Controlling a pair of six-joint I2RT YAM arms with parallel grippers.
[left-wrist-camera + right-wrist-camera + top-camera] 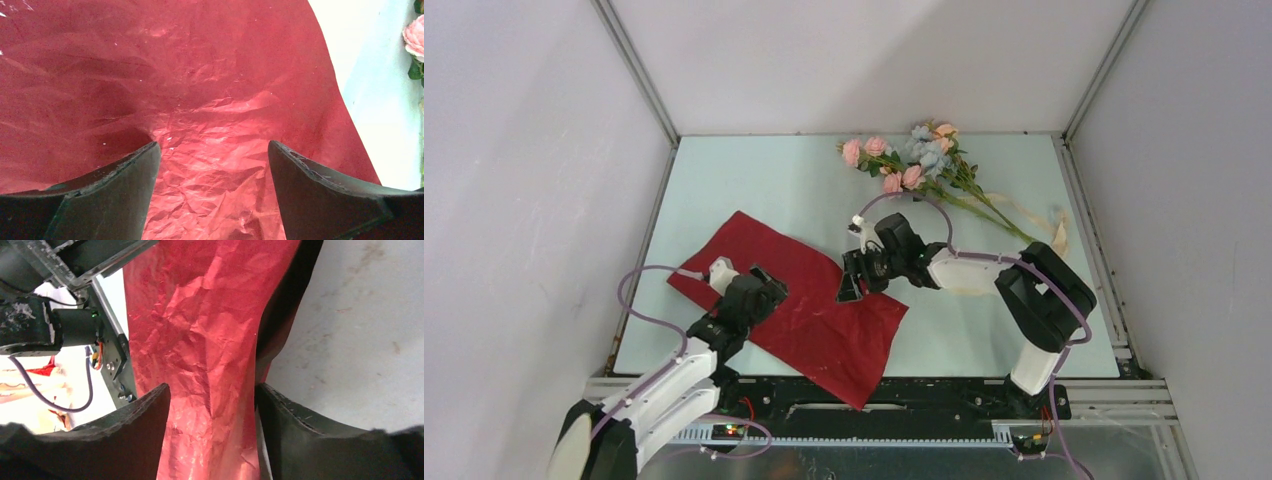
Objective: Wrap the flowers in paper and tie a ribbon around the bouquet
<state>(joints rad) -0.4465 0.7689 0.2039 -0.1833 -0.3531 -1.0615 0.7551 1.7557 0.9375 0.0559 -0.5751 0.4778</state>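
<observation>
The red paper lies crumpled and slantwise on the pale table, its near corner hanging over the front edge. My left gripper hovers low over the paper's left half. In the left wrist view it stands open, with wrinkled paper under the gap. My right gripper is at the paper's right edge. Its jaws are apart, with the paper's edge strip between them, not pinched. The flowers lie at the back right, several pink heads in view. The cream ribbon curls beside the stems.
White walls enclose the table on three sides. A black and metal rail with wiring runs along the near edge, and the right wrist view shows part of it. The right arm's elbow stands near the stems' ends.
</observation>
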